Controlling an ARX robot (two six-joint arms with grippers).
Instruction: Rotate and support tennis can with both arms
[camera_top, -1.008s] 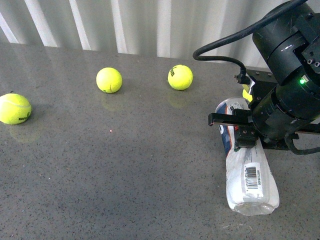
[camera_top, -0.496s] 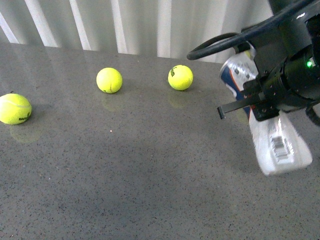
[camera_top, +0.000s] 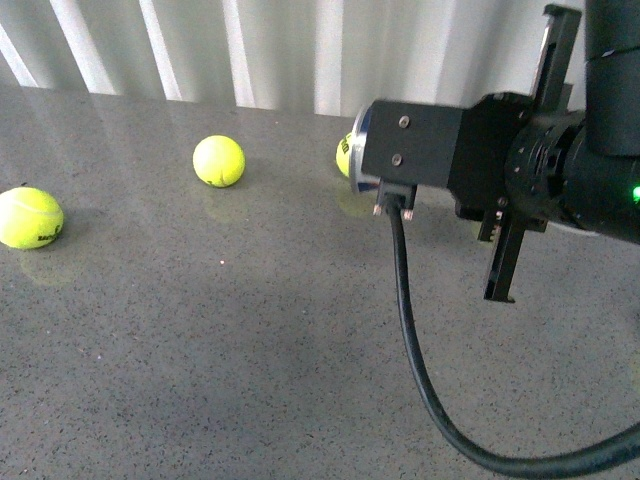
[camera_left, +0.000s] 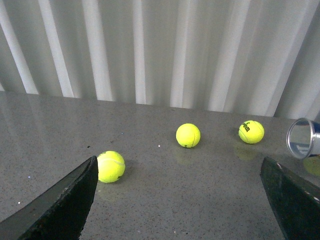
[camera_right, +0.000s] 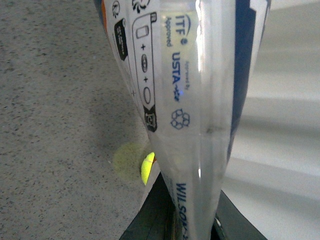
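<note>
My right gripper (camera_top: 530, 155) is shut on the tennis can and holds it above the table, its fingers one above the other. In the front view only the can's metal rim (camera_top: 358, 140) shows, pointing left from behind the boxy black wrist body. In the right wrist view the clear can (camera_right: 185, 100), with its printed label, fills the frame between the black fingers (camera_right: 150, 217). My left gripper (camera_left: 179, 165) is open and empty, low over the table. The can's open rim (camera_left: 301, 138) shows off to one side in its view. The left gripper is out of the front view.
Yellow tennis balls lie on the grey table (camera_top: 200, 350): one at the left (camera_top: 30, 217), one at the back (camera_top: 218, 160), one partly hidden behind the can's rim (camera_top: 344, 158). A thick black cable (camera_top: 410, 330) hangs from the right wrist. White corrugated wall behind.
The right arm has lifted the can off the table and turned it from lying towards me to level, rim pointing left. The wrist has rolled so its fingers stand one above the other.
</note>
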